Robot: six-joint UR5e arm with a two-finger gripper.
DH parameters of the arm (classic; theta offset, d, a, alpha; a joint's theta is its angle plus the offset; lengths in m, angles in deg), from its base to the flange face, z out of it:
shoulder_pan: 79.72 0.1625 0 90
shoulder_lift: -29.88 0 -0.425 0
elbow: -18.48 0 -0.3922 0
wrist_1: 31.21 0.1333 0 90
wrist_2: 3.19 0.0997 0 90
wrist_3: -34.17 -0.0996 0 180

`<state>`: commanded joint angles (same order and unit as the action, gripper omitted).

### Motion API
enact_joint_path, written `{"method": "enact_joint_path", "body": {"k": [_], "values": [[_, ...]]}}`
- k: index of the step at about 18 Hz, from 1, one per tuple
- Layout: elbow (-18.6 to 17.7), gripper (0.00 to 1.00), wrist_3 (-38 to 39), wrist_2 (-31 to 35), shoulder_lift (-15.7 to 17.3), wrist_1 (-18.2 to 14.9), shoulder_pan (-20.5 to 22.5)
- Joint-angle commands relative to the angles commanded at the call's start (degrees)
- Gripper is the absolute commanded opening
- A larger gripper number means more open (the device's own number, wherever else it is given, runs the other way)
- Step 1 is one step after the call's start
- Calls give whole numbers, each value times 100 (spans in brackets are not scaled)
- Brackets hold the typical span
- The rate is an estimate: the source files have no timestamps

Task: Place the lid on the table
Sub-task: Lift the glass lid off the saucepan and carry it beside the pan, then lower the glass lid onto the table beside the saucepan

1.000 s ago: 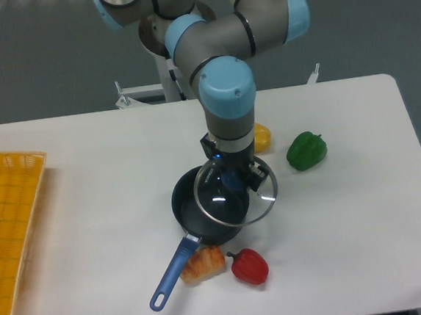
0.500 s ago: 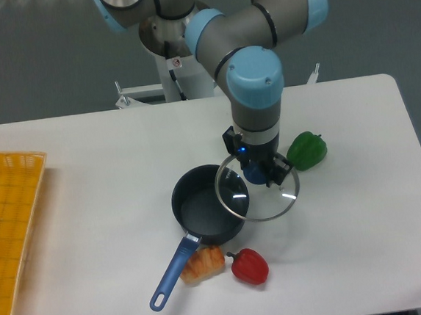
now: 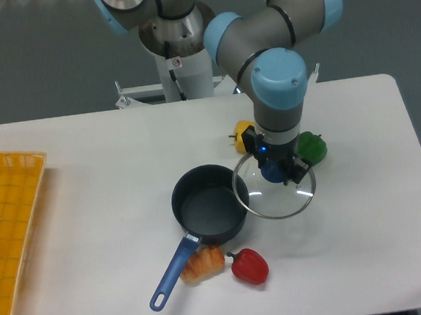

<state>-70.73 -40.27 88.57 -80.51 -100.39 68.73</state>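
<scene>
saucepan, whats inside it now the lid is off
The saucepan shows only its bare dark bottom. The lid's rim overlaps its right edge; nothing else is hidden.

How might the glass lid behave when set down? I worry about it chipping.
The lid looks like clear glass in a thin metal rim, so probably rigid but fragile; a gentle lowering seems wise. Held by its knob in the gripper, it could tilt. Being round and flat, it should rest stably on the table.
</scene>
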Motion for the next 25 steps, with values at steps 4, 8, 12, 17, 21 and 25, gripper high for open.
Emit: {"method": "enact_joint_path", "body": {"k": [4,8,12,17,21,25], "values": [[0,40,-70,88,-176,343,53],[17,40,-70,88,-316,492,97],[35,40,-70,88,-458,712,114],[105,40,-70,123,-633,747,141],[97,40,-70,255,-730,861,132],[53,40,-62,264,-809,897,97]]}}
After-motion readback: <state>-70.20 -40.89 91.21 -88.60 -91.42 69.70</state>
